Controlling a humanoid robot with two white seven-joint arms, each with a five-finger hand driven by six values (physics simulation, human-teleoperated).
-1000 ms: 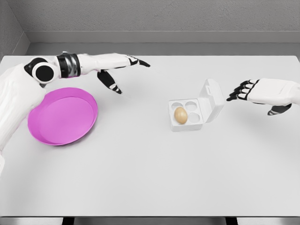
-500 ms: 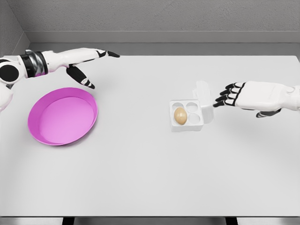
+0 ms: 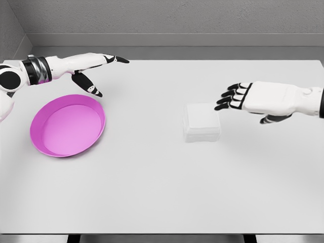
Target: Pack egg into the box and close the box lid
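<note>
The white egg box (image 3: 201, 122) sits near the middle of the table with its lid down flat, so the egg inside is hidden. My right hand (image 3: 234, 97) hovers just above and to the right of the box's far right corner, fingers spread and holding nothing. Its black fingertips (image 3: 221, 107) are a little clear of the lid. My left hand (image 3: 104, 68) is at the far left of the table, fingers extended, holding nothing.
A magenta bowl (image 3: 68, 126) stands at the left of the white table (image 3: 162, 187), below my left hand. A grey wall runs along the table's far edge.
The box lid has swung from upright to flat down over the egg. My right hand moved left and slightly up, following the lid. The left arm drew back left earlier, then held still.
</note>
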